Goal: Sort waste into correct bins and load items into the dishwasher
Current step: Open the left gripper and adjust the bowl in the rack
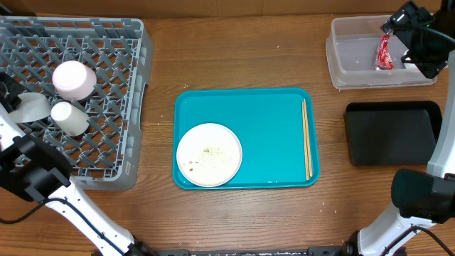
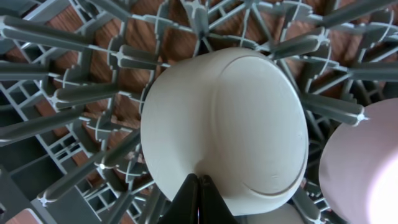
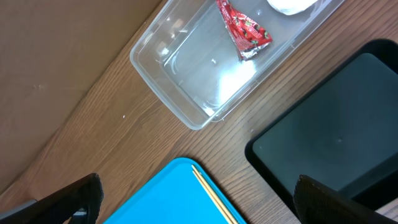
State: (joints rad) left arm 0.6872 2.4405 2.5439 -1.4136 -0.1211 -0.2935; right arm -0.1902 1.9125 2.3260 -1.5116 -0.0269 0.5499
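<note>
Left fingers [image 2: 188, 204] are pinched together on nothing, tips just beside the upturned white ceramic bowl [image 2: 224, 124] in the grey lattice plastic dish rack [image 1: 106, 43] at the desk's far left corner. Right gripper [image 3: 199, 202] hangs spread wide and empty above the clear rectangular plastic tub [image 3: 186, 81]. Not yet loaded, the large round white plate [image 1: 209, 154] lies in the near left corner of the teal rectangular tray [image 1: 270, 135]. It is likely stiff, slick and breakable, and it lies flat, so its rim is the only hold.

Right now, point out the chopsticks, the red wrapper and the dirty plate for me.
chopsticks [image 1: 306, 139], overhead view, middle of the pair's length.
red wrapper [image 3: 244, 30], right wrist view, its crumpled middle.
plate [image 1: 209, 154], overhead view, its soiled centre.
</note>
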